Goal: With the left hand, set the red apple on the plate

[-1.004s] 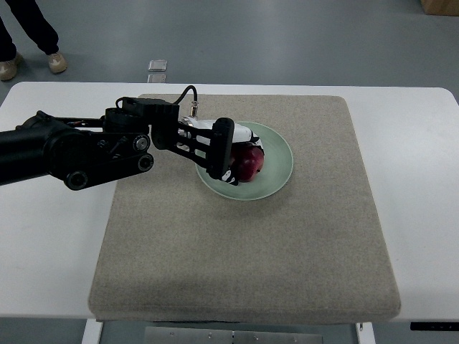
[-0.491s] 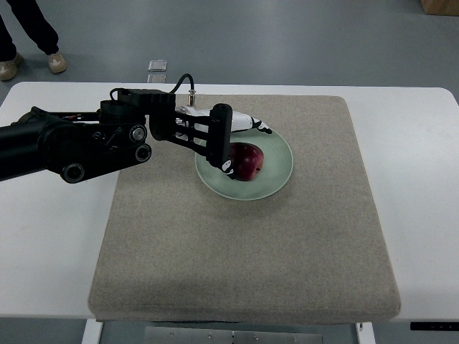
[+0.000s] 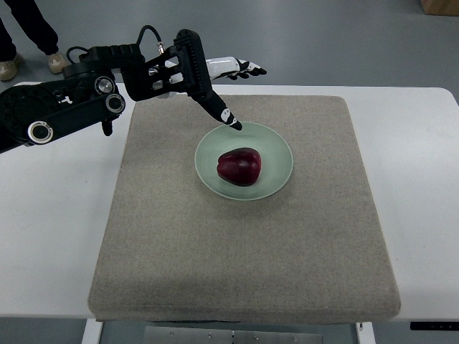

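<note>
At the 10 o'clock corner of the white table (image 3: pixel 43 236), the black jointed left arm (image 3: pixel 64 111) is reaching in over the edge of the square beige fabric mat (image 3: pixel 244 244), which is probably cushioning the tabletop under the crockery. The left hand (image 3: pixel 204 82) is hovering at about 11 o'clock from the round pale-green plate (image 3: pixel 276 140), its fingers (image 3: pixel 244 68) spread wide and holding nothing; 1 fingertip is pointing down toward the plate's rim, apparently without touching. The dark red apple (image 3: pixel 239 166) is sitting alone at the middle of the plate, clear of the hand, so the placing looks done. The right arm is not showing. At 11 o'clock beyond the table, a person's legs (image 3: pixel 29 32) are standing on the grey floor.
</note>
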`<state>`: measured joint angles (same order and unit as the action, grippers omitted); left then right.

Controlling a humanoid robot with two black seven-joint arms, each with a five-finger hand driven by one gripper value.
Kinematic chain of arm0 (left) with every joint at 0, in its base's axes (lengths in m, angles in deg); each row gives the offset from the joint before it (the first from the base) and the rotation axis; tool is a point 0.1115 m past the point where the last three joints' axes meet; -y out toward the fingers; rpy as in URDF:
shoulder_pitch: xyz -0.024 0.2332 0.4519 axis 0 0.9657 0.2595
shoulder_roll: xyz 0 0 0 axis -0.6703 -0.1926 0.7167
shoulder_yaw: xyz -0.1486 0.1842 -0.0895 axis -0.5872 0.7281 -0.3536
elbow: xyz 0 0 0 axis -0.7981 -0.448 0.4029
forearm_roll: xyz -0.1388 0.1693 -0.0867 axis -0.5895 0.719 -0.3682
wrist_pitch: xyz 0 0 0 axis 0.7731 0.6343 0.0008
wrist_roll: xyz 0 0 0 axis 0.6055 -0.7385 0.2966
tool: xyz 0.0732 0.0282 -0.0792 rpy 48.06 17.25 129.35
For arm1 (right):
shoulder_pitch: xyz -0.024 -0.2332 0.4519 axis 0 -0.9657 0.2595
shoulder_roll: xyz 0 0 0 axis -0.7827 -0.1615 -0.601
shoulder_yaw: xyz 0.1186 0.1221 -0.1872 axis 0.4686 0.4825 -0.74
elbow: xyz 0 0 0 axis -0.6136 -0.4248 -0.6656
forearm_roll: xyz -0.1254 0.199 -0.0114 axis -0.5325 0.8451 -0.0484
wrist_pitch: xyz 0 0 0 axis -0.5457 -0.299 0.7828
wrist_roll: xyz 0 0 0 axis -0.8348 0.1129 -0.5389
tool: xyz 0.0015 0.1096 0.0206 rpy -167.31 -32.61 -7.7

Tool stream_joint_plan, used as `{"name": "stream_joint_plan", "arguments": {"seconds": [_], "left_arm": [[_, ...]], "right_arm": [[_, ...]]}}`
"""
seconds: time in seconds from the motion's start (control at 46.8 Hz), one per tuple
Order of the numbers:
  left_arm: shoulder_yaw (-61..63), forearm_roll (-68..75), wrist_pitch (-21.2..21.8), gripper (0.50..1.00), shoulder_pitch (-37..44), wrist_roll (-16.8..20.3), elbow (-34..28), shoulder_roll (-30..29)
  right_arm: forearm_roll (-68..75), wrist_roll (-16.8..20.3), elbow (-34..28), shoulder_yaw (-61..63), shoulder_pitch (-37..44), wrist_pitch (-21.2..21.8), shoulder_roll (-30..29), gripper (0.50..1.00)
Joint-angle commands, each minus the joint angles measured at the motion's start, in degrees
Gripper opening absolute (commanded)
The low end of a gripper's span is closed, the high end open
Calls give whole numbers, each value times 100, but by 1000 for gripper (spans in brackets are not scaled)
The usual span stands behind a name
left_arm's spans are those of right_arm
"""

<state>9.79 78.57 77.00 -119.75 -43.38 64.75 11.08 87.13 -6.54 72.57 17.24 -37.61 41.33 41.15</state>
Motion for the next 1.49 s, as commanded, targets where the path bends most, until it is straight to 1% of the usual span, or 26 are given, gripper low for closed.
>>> {"name": "stream_joint_plan", "arguments": {"seconds": [0.0, 0.085, 0.128, 0.278, 0.363, 0.491, 0.598, 0.705, 0.79, 0.94, 1.089, 1.153, 1.302, 1.473], "left_arm": [[-269, -676, 48, 996, 30, -1, -9, -169], [-489, -1432, 83, 994, 179, -1, -140, -283], [-673, -1828, 170, 996, 258, -9, -263, -292], [-1306, -2874, 768, 996, 732, -1, -737, -336], [-1727, -3384, 1005, 996, 1022, 17, -1072, -283], [-2440, -4175, 1111, 996, 1427, 245, -1406, -161], [-2651, -4501, 1146, 996, 1655, 360, -1687, 15], [-2976, -4730, 1147, 996, 1901, 588, -1819, 112], [-3292, -5019, 1094, 1000, 2130, 676, -1819, 244], [-3697, -5582, 980, 1000, 2446, 676, -1819, 420], [-3724, -5987, 558, 1000, 2649, 676, -1855, 578], [-3732, -5987, 470, 1000, 2710, 676, -1872, 639], [-3732, -5987, 382, 1000, 2754, 676, -1872, 745], [-3724, -5987, 391, 1000, 2754, 676, -1890, 745]], "right_arm": [[0, 1, 0, 0, 0, 0, 0, 930], [0, 1, 0, 0, 0, 0, 0, 930], [0, 1, 0, 0, 0, 0, 0, 930], [0, 1, 0, 0, 0, 0, 0, 930], [0, 1, 0, 0, 0, -9, 0, 930], [0, 1, 0, 0, 0, 0, 0, 930], [0, 1, 0, 0, 0, 0, 0, 930], [0, 1, 0, 0, 0, 0, 0, 930], [0, 1, 0, 0, 0, -9, 0, 930], [0, 1, 0, 0, 0, 0, 0, 930], [0, 1, 0, 0, 0, 0, 0, 930], [52, 1, 0, 8, 0, 9, 0, 930], [18, 1, -184, 9, -53, 79, 0, 930], [53, 1, -123, 17, -18, 9, 0, 930]]}}
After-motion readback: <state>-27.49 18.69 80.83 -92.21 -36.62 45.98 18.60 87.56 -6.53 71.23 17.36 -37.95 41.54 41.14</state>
